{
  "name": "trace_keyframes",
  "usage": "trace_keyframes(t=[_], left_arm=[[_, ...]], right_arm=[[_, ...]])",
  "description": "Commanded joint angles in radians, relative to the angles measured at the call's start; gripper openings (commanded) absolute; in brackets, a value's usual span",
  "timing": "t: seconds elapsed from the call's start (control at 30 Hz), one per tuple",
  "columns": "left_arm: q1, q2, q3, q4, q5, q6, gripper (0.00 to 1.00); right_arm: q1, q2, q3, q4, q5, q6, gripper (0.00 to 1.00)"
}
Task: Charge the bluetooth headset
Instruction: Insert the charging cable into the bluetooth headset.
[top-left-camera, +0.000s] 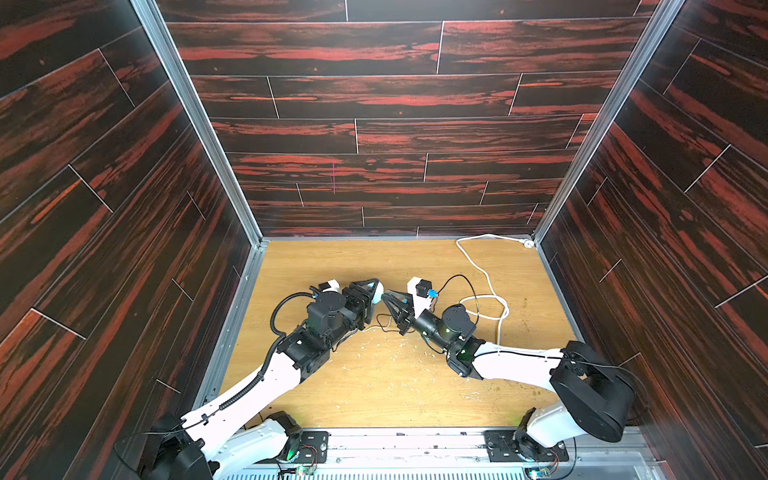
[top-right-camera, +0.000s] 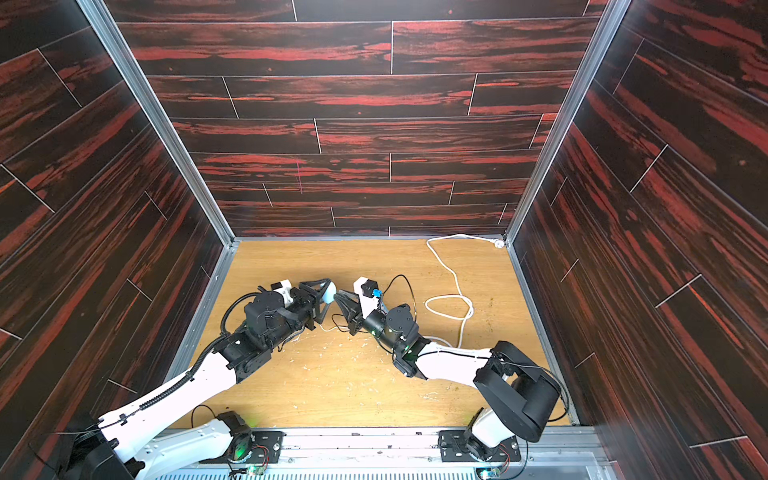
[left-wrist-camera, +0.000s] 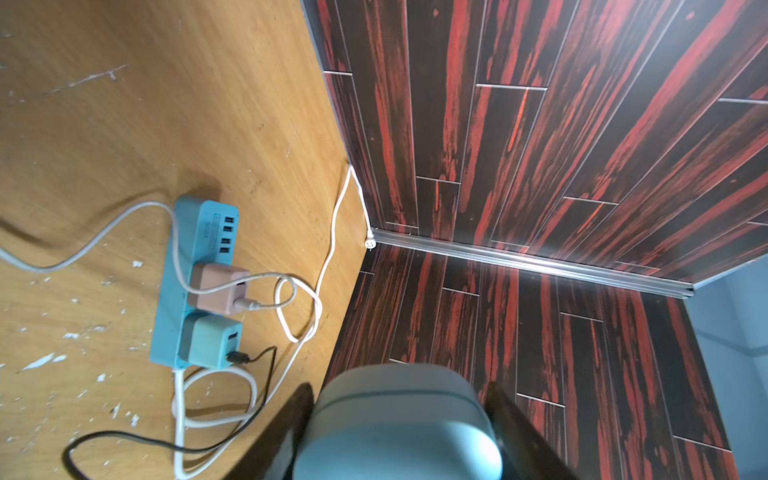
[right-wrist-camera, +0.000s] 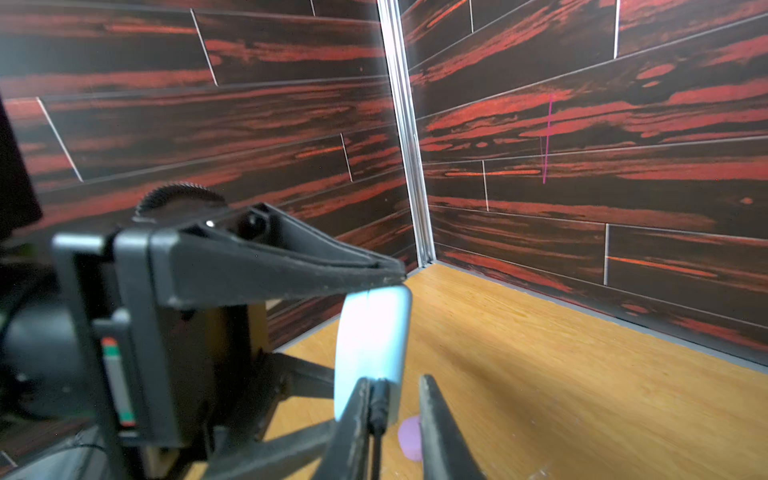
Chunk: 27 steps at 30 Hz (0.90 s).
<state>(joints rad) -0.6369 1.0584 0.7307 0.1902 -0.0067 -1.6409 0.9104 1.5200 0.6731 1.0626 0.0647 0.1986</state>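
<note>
Robot arms, two, white and black: left arm (top-left-camera: 266, 374) rose from the lower left of the frame and right arm (top-left-camera: 519, 365) from the lower right, and they met at lower centre in both top views.
Enclosure walls (top-left-camera: 374, 124), dark red wood-grain, filled the upper frame and both sides.
Wooden table (top-left-camera: 374, 386), scuffed, lay at lower centre.
Blue power strip (left-wrist-camera: 174, 282) lay flat on the table and carried a pink adapter (left-wrist-camera: 218, 286) and a green adapter (left-wrist-camera: 210, 340) side by side.
White cable (top-left-camera: 484, 274) looped from the far right corner toward the centre.
Black cable (left-wrist-camera: 166, 446) ran from the green adapter.
Left gripper (top-left-camera: 374, 299) was clamped on the pale blue earbud charging case (left-wrist-camera: 399, 424), which was held above the table at centre.
Right gripper (right-wrist-camera: 395, 386) had its jaws slightly spread at the case's end.
Black plug (right-wrist-camera: 379, 405) lay against one finger and touched the case; whether it was seated could not be told.
Pink disc (right-wrist-camera: 409, 442), small, lay on the table below.
</note>
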Motion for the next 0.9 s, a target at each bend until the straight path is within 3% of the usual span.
trace_keyframes(t=[0.0,0.3,0.87], left_arm=[[-0.020,-0.035,-0.017,-0.005,0.048,0.018,0.00],[0.003,-0.029,-0.031,-0.023,0.045,0.040,0.00],[0.030,-0.086,-0.051,-0.123,0.020,0.094,0.00]], right_arm=[[0.001,-0.035,-0.025,-0.044,0.026,0.002,0.28],[0.001,-0.144,-0.030,-0.216,0.054,-0.002,0.40],[-0.019,-0.258,0.027,-0.515,-0.111,0.080,0.45]])
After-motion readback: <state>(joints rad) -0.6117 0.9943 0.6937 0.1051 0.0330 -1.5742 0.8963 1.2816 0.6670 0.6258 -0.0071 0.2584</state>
